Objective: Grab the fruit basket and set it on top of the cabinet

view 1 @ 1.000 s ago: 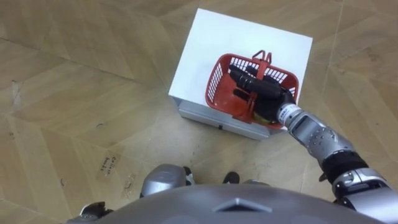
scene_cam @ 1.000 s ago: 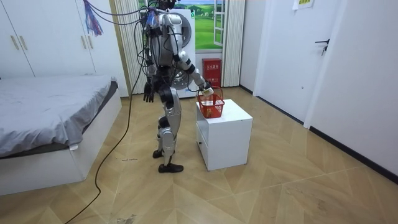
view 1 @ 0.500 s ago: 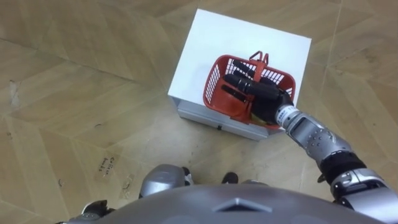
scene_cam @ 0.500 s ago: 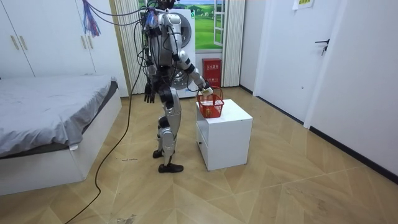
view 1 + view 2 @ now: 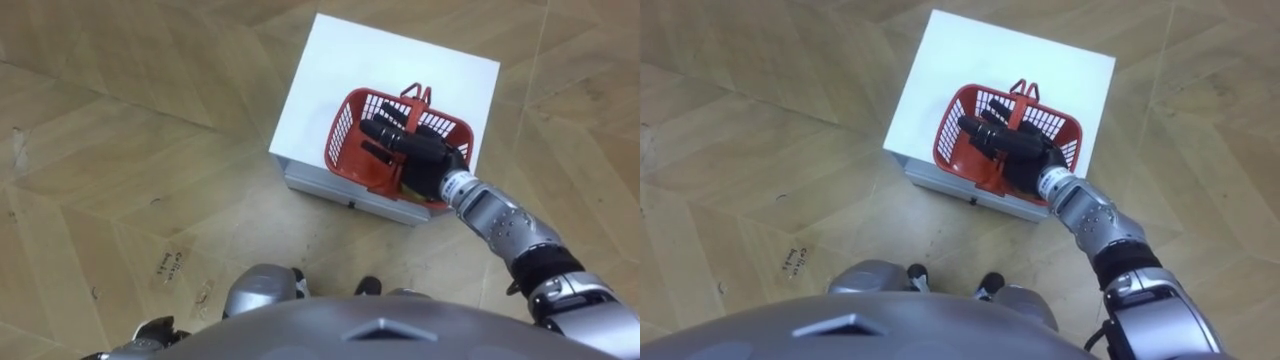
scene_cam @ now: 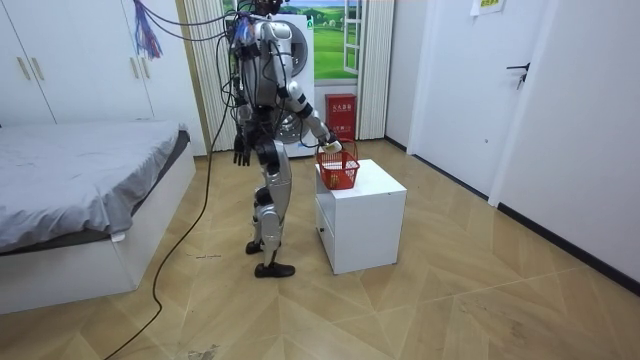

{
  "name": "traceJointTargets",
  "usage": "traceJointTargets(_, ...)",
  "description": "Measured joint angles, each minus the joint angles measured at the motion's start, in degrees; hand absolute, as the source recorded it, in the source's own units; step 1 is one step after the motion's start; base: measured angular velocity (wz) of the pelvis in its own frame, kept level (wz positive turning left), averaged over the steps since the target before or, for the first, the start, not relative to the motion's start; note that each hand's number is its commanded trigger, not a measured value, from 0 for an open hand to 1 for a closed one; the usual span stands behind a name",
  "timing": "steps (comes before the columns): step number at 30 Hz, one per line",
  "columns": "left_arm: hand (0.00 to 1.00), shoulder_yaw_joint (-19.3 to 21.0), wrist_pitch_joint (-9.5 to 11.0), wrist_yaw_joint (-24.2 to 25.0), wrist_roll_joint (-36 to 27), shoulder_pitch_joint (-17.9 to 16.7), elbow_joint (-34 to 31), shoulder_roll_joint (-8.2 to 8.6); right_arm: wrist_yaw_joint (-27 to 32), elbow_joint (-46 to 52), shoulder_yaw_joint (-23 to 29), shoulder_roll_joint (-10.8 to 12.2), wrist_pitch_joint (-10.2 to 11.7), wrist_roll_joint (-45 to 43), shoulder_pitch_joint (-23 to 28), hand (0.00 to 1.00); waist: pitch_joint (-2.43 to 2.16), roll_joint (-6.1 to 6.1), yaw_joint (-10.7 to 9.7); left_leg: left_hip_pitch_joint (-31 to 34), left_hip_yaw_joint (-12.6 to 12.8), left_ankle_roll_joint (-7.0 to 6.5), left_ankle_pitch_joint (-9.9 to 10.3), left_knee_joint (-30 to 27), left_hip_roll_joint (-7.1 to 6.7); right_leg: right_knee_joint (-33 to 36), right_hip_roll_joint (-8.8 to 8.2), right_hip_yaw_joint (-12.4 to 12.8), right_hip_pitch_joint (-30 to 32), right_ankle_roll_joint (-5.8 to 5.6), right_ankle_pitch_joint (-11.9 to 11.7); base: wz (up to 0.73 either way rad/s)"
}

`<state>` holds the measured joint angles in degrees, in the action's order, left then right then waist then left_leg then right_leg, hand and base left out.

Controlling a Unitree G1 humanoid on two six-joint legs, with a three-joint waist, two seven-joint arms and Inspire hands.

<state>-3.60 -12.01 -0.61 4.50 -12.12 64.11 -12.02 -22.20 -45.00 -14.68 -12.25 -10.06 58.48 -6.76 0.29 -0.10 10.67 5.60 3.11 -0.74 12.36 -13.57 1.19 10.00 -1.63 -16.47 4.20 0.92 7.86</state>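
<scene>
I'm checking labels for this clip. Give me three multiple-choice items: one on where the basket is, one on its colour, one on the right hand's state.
1. Where is the basket? A on the bed; B on the floor; C at the white cabinet's top.
2. Basket colour? A red; B blue; C green.
3. Fingers of the right hand? A clenched in a fist; B straight, across the basket; C hanging at the robot's side.
Answers: 1 C, white top shows around it. 2 A, its mesh walls are red. 3 B, the dark fingers lie extended over the basket.
</scene>
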Motion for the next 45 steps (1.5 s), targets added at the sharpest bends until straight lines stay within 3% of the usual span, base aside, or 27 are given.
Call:
traceJointTargets(10, 0.00, 0.79, 0.01, 0.07, 0.25, -0.01, 0.16, 0.04, 0.31, 0.82, 0.17, -0.16, 0.19, 0.05, 0.22, 0.00, -0.16, -1.05, -0.27, -0.21, 0.12, -0.02, -0.02, -0.07, -0.02, 0.11, -0.36, 0.07, 0.04, -0.03, 0.02, 0.00)
traceJointTargets(20, 0.00, 2.35, 0.07, 0.50, 0.19, -0.16, -0.04, 0.12, -0.58, 4.81, 1.05, -3.92, 0.20, -0.32, 2.55, 0.00, -0.29, -1.12, -1.75, -0.42, 0.64, -0.03, -0.02, -0.01, 0.05, 0.03, 0.05, 0.54, -0.02, -0.02, 0.01, -0.02)
traceJointTargets(26, 0.00, 3.69, 0.42, 0.85, 0.10, -0.27, 0.01, 0.08, -0.69, 8.46, 3.64, -4.49, 0.50, -0.28, 4.87, 0.00, -0.38, -1.39, -2.54, -1.34, 1.60, -0.03, -0.02, 0.41, 0.26, 0.66, 0.09, 1.14, 0.02, -0.02, 0.01, -0.08)
traceJointTargets(29, 0.00, 5.08, 0.91, 0.85, 0.10, -0.29, -0.07, -0.10, -0.87, 10.92, 4.52, -4.63, 0.56, -0.27, 6.08, 0.00, -0.53, -2.15, -2.73, -1.62, 2.04, -0.03, -0.02, 0.39, 0.23, 0.66, -0.04, 1.53, -0.02, -0.02, 0.01, -0.08)
traceJointTargets(31, 0.00, 5.72, 1.24, 0.84, 0.01, -0.30, -0.06, -0.45, -0.87, 11.29, 4.70, -4.71, 0.60, -0.17, 6.75, 0.00, -0.36, -2.98, -2.71, -1.81, 2.18, -0.03, -0.02, 0.40, 0.23, 0.63, -0.12, 1.51, -0.23, -0.02, 0.02, 0.00)
traceJointTargets(35, 0.00, 5.73, 1.25, 0.86, 0.06, -0.56, -0.05, -1.17, -0.89, 13.37, 4.70, -4.72, 0.61, 0.03, 9.93, 0.00, -0.70, -4.33, -2.58, -1.94, 2.17, -0.05, 0.00, 0.69, 0.21, 0.64, 0.00, 1.52, -0.26, -0.01, 0.02, 0.00)
traceJointTargets(40, 0.00, 5.81, 1.93, 0.81, 0.04, -0.65, -0.09, -1.22, -0.90, 15.06, 4.71, -4.76, 0.61, 0.64, 12.02, 0.00, -0.70, -4.33, -2.67, -2.04, 2.17, -0.07, 0.00, 0.84, 0.11, 0.74, -0.01, 1.52, -0.28, -0.01, 0.02, 0.00)
traceJointTargets(45, 0.00, 5.81, 2.68, 0.80, 0.05, -0.65, -0.06, -1.23, -1.12, 16.30, 4.69, -5.27, 0.73, 0.99, 13.09, 0.00, -0.36, -3.84, -2.71, -1.86, 2.15, -0.07, 0.00, 0.92, 0.14, 0.70, 0.07, 1.47, -0.07, -0.01, 0.02, 0.00)
